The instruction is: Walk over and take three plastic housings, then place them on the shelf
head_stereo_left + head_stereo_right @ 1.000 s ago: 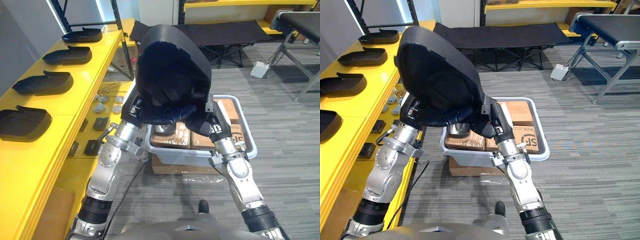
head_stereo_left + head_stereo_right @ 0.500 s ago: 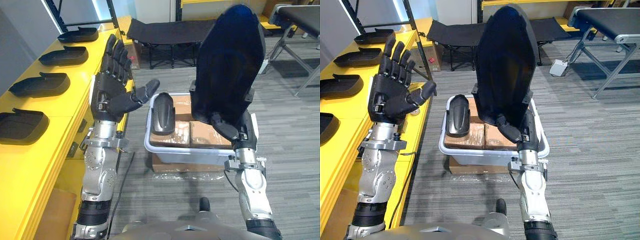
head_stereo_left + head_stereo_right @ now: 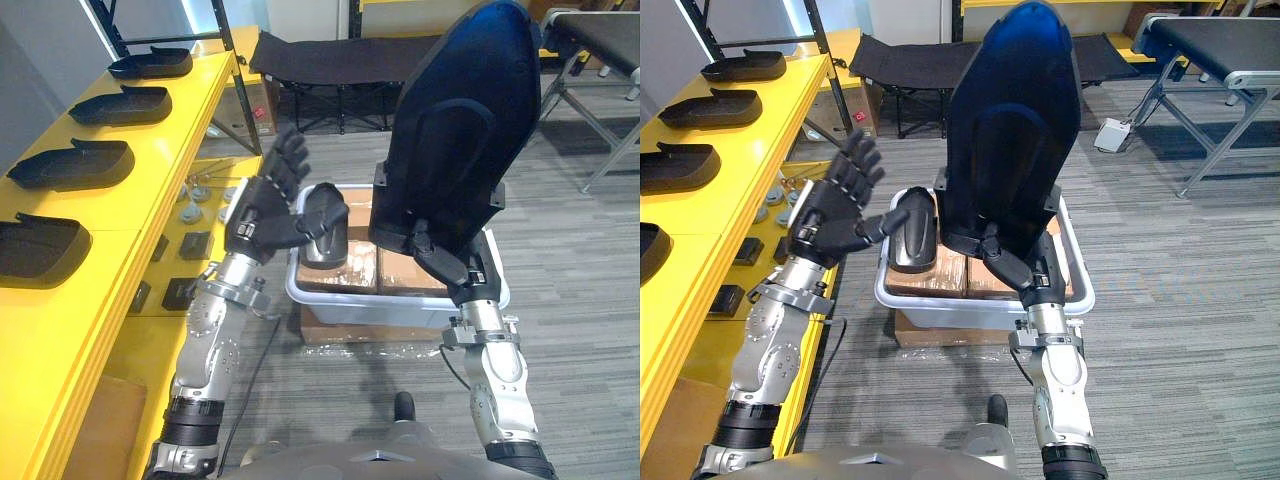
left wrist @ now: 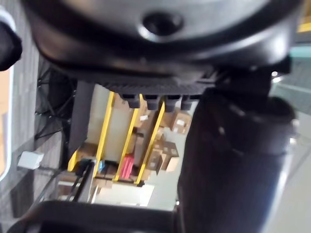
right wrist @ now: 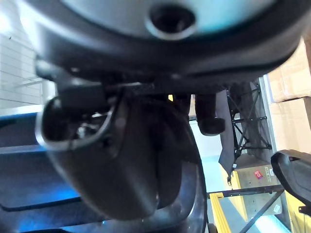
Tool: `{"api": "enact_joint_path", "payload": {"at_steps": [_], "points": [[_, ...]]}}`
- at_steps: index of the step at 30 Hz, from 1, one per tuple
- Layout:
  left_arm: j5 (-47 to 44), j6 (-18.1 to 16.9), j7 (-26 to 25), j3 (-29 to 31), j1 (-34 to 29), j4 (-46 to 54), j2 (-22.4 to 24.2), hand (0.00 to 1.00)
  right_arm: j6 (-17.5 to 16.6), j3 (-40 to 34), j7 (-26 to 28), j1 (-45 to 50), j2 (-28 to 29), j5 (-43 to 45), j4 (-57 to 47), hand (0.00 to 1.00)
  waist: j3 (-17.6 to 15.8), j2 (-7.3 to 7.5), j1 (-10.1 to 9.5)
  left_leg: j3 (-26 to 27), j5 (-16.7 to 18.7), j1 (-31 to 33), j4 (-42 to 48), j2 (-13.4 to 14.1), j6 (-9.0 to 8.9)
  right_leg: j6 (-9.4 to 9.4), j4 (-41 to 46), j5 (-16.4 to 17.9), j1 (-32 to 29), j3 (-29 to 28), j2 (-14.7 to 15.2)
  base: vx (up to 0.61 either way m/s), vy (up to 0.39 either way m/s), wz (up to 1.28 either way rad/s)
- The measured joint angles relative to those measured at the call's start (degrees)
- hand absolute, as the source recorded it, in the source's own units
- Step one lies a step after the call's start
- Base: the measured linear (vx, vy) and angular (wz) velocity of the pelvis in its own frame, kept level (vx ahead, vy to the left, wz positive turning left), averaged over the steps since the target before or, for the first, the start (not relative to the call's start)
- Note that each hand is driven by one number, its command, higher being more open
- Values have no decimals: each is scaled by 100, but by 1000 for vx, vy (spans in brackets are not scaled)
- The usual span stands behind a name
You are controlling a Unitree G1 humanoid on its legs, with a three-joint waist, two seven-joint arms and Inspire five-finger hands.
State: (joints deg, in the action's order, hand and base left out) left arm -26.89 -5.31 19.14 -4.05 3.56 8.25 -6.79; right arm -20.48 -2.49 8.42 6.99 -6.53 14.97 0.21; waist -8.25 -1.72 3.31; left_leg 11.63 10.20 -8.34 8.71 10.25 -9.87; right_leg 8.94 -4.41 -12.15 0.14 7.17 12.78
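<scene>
My right hand (image 3: 447, 263) is shut on the lower end of a large black plastic housing (image 3: 462, 120) and holds it upright above the grey bin (image 3: 392, 306). A smaller black housing (image 3: 323, 226) leans inside the bin on cardboard boxes (image 3: 405, 272). My left hand (image 3: 262, 208) is open, fingers spread, just left of that smaller housing, with the thumb in the air well above it. Several more black housings (image 3: 72, 165) lie in a row on the yellow shelf (image 3: 165, 150) at the left.
The bin rests on a flat cardboard box (image 3: 340, 330) on the grey carpet. Small parts (image 3: 190, 212) lie on the shelf's lower level. A black folding cot (image 3: 330, 60) stands behind, and a metal-legged table (image 3: 600, 60) at the far right.
A second ago both hands held the large housing. The left hand let go, rose open, and is now moving back toward the large housing. The right hand keeps the large housing upright.
</scene>
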Motion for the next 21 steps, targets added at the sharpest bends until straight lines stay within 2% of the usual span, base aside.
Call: {"api": "enact_joint_path", "payload": {"at_steps": [13, 21], "points": [[49, 34, 260, -544, 3, -252, -214, 100, -5, 343, -35, -8, -48, 3, 0, 0, 5, -3, 0, 0, 0, 1, 8, -1, 1, 1, 0, -2, 1, 1, 0, 0, 0, 0], [48, 34, 233, -737, 4, -252, -219, 100, -3, 694, -29, -23, -47, 13, 0, 0, 28, -3, -4, -17, -2, 6, 13, -4, 5, 1, 0, -2, 2, 8, 2, 0, 0, 0]]}}
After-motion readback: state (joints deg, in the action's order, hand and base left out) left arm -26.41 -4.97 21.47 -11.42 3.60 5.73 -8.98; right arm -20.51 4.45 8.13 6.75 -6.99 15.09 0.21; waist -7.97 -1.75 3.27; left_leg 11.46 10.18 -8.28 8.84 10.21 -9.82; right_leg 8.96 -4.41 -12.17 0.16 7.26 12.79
